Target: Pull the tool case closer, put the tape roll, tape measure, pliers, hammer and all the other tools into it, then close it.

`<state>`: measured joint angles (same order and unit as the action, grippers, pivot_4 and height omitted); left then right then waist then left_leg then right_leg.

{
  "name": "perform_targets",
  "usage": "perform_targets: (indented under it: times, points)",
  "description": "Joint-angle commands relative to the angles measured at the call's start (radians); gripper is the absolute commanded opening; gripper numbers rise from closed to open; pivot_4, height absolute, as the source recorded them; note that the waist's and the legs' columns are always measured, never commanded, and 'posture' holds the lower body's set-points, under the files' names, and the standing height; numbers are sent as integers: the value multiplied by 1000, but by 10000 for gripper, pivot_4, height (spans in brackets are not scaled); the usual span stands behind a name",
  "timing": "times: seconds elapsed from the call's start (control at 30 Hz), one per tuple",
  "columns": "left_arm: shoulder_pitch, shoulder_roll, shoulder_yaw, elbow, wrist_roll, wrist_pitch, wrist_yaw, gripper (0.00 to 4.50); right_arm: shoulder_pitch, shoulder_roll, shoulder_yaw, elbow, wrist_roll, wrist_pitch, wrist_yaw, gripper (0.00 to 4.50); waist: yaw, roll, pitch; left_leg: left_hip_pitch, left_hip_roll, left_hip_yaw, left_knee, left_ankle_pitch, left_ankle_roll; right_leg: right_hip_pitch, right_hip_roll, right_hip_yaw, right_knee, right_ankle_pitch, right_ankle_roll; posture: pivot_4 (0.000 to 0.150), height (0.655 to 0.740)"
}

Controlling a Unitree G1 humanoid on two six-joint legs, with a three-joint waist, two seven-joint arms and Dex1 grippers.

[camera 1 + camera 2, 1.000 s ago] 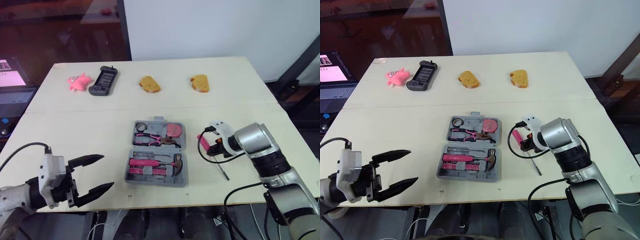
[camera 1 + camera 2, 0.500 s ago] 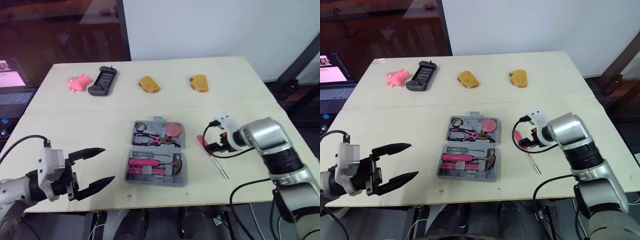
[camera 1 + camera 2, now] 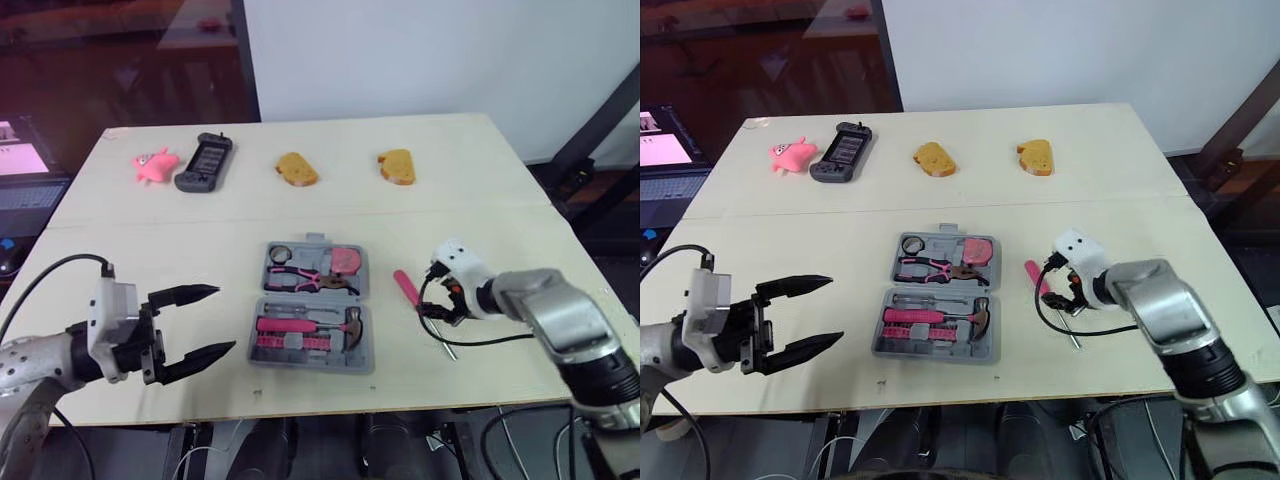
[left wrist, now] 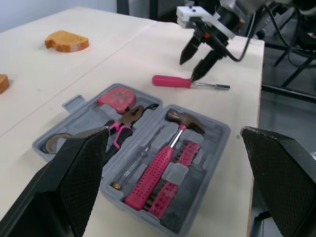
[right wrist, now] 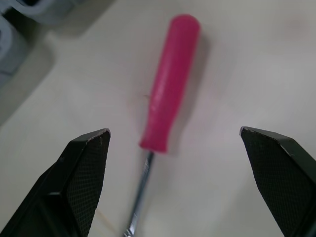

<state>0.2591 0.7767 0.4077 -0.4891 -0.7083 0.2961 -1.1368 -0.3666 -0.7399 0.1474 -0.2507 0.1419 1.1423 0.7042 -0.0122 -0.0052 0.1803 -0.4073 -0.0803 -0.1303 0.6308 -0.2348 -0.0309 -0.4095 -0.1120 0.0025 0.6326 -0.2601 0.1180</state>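
Pale table, two boards butted along a seam running side to side. On far board: pink toy toward the left, black handheld device just beside it, contact not determinable. Further right, slice of bread and second slice, well apart. On near board: grey tool case lying open and flat near the middle. Just right of it, pink-handled screwdriver flat on the surface, clear of the case, handle toward the far side, metal shaft toward the near edge.
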Motion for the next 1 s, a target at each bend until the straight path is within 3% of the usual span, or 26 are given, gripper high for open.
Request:
perform_targets:
  times: [0.03,0.5,0.57,0.7,1.0]
  points:
    - [-5,19,18,-1,-1,-2,-4,45000,13,52,-46,7,-8,-77,-71,44363,0,0,0,0,0,0,0,0,0,0,0,0,0,0,0,1500,7400]
    - [-1,34,26,-1,-5,2,-1,45000,82,129,-91,22,14,-74,-175,44363,1,0,0,0,0,0,0,0,0,0,0,0,0,-1,-3,1500,7400]
    - [-6,34,20,0,-5,-2,-6,45000,94,134,-97,26,21,-79,-178,36757,2,0,0,0,0,0,0,0,0,0,0,0,0,-1,-3,1500,7400]
    - [-17,36,14,6,-4,-1,-5,45000,107,135,-90,35,25,-99,-176,17179,1,0,0,0,0,0,0,0,0,1,0,0,0,-1,-2,1500,7400]
    - [-6,29,20,2,10,-10,-4,45000,116,131,-80,42,26,-111,-181,17179,1,0,0,1,0,0,0,0,0,1,0,0,0,-1,-2,1500,7400]
